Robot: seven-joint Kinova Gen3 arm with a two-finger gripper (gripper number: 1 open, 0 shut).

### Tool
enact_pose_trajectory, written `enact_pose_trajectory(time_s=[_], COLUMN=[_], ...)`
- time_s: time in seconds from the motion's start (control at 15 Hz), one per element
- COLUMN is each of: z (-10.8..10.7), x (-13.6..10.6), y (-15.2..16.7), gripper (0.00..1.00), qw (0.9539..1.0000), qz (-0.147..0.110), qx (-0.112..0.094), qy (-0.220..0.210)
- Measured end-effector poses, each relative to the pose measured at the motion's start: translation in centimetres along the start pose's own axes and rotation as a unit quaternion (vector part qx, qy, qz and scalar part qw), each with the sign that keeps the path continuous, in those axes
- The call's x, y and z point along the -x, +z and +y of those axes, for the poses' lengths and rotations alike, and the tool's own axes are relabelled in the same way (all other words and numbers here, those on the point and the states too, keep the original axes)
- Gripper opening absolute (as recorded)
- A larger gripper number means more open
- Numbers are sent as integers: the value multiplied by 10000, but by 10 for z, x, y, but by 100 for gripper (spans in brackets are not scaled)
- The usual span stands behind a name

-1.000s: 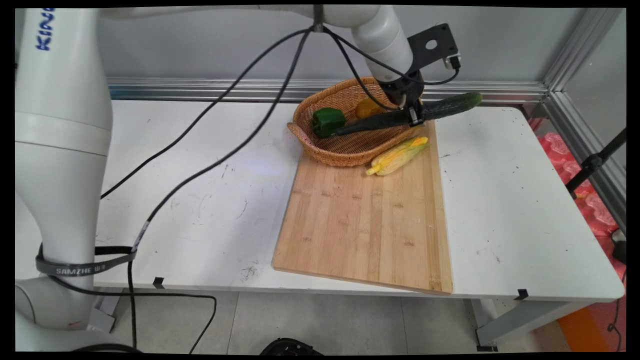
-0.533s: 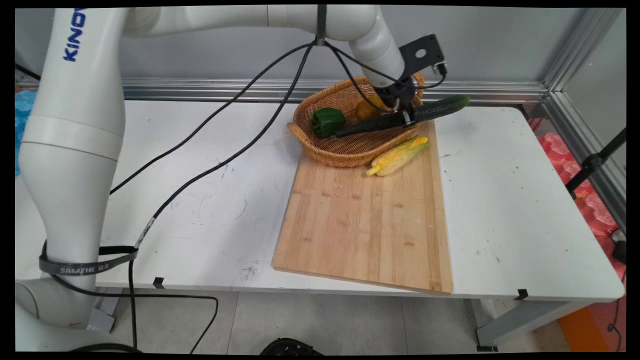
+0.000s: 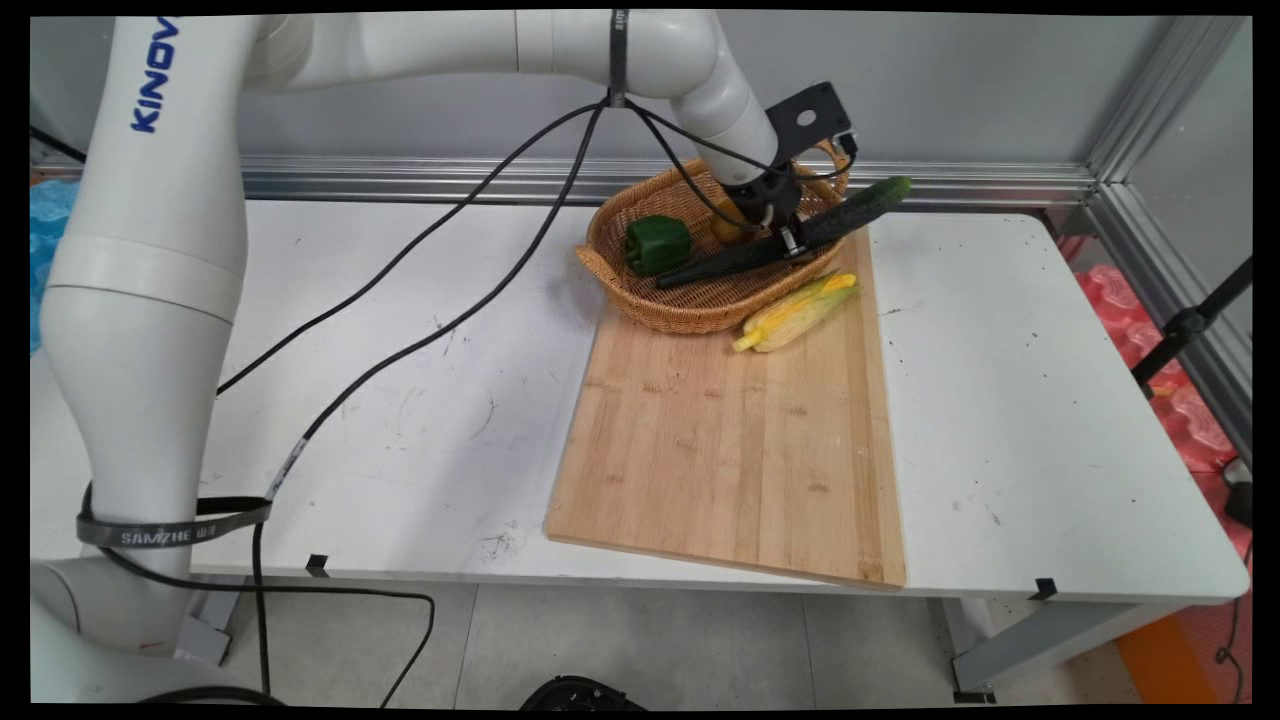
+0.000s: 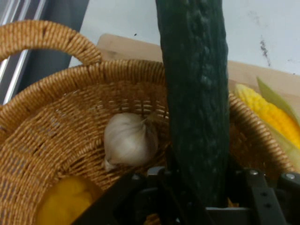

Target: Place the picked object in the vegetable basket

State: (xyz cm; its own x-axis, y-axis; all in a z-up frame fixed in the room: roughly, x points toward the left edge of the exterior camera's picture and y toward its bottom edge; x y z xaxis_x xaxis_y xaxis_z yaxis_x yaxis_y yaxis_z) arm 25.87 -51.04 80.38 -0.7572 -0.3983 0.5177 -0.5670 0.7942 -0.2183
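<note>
You're looking at the gripper [image 3: 790, 236] clamping a long dark green cucumber [image 3: 800, 236] around its middle, fingers closed tight on it. In the hand view the cucumber [image 4: 197, 93] is running straight up from between the black linkage at the bottom edge. It's hanging tilted over the wicker basket [image 3: 640, 300]: its lower end is pointing down into the basket near a green pepper [image 3: 656, 243], its upper end is sticking out past the basket's right rim, over the table [image 3: 1000, 380].

Inside the basket you're also seeing a yellow-orange piece of produce [image 3: 728, 222] partly hidden behind the gripper; it's showing as a yellow lump [image 4: 65, 201] low in the hand view, can't tell what it is exactly. A garlic bulb [image 4: 129, 139] is lying on the basket floor just beside the cucumber in the hand view. The basket's handle [image 4: 47, 40] is arching at the upper left there.

The basket is sitting on the far end of a wooden cutting board [image 3: 720, 460]. An ear of corn [image 3: 795, 311], husk partly on, is lying on the board just in front of the basket's right part. Black cables [image 3: 450, 260] are hanging from the arm across the table's left half.
</note>
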Motion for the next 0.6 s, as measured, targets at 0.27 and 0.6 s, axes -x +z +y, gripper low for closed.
enact_pose_trajectory(time_s=[0.27,0.6], z=[-8,-13], x=[5,4], y=[-4,-18], gripper=[100,100], qw=[10000,9999], qz=[57,130], qx=[24,59], qy=[-62,-7])
